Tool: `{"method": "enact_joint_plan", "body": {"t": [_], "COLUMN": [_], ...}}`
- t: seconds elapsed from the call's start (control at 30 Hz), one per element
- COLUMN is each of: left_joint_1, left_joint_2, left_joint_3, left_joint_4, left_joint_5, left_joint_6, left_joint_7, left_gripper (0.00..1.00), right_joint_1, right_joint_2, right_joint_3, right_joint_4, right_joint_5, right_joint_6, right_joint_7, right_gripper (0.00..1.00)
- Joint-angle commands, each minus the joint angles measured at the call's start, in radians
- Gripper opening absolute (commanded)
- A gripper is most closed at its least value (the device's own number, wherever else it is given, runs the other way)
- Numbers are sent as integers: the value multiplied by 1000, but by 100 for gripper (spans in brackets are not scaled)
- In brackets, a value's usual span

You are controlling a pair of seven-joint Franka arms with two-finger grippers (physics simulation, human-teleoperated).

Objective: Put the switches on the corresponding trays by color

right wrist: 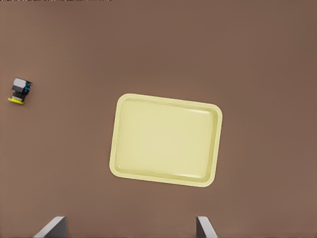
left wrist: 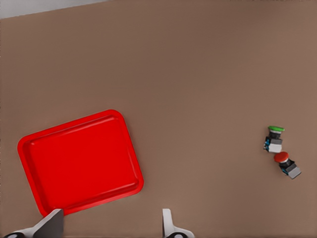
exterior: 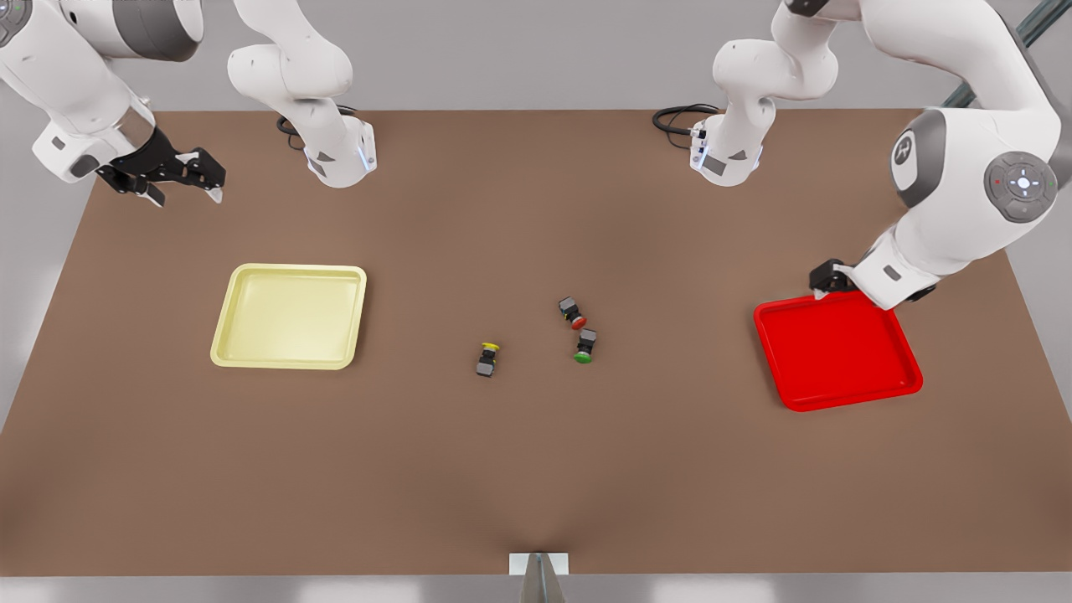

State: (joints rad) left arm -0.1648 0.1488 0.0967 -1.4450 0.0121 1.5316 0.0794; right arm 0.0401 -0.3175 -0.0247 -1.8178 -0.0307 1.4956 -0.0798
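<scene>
yellow switch (exterior: 488, 358) mid-table, lying down, cap toward far edge | red switch (exterior: 573, 312) beside green switch (exterior: 584, 345), cap toward front | yellow tray (exterior: 289, 316), red tray (exterior: 836, 349) well apart, open room around | left gripper (left wrist: 111, 223) at red tray's far edge, fingers open | right gripper (exterior: 172, 180) over far corner, fingers open

White arms (exterior: 963, 151), grey joints, black end effector (exterior: 180, 188).

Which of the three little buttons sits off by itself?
The yellow-capped switch; the red-capped switch and green-capped switch lie close together.
</scene>
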Motion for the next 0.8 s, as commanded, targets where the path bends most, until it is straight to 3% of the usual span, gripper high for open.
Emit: {"method": "enact_joint_plan", "body": {"t": [0.0, 0.17, 0.33, 0.47, 0.57, 0.7, 0.77], "left_joint_1": [-5, -13, -30, -81, -205, -320, -320], "left_joint_2": [0, 5, 41, 153, 253, 391, 390], "left_joint_3": [0, 6, -158, -322, -362, -368, -370], "left_joint_4": [0, -21, -72, -67, -28, 118, 114], "left_joint_5": [0, -52, -67, -25, -1, 2, 12], "left_joint_6": [-1, 15, 93, 266, 364, 395, 341], "left_joint_7": [0, -96, -409, -887, -1265, -1494, -1481], "left_gripper": [100, 100, 100, 100, 100, 99, 99], "right_joint_1": [1, 11, 12, 164, 196, 245, 247], "right_joint_2": [0, 21, 288, 595, 794, 933, 969], "right_joint_3": [0, 9, 311, 312, 312, 305, 307], "right_joint_4": [0, 11, 98, 190, 293, 356, 356], "right_joint_5": [0, 2, 89, 11, 8, -23, -37], "right_joint_6": [0, 6, 158, 322, 471, 517, 561], "right_joint_7": [0, 38, 476, 702, 716, 704, 703], "right_gripper": [100, 100, 100, 100, 100, 100, 100]}}
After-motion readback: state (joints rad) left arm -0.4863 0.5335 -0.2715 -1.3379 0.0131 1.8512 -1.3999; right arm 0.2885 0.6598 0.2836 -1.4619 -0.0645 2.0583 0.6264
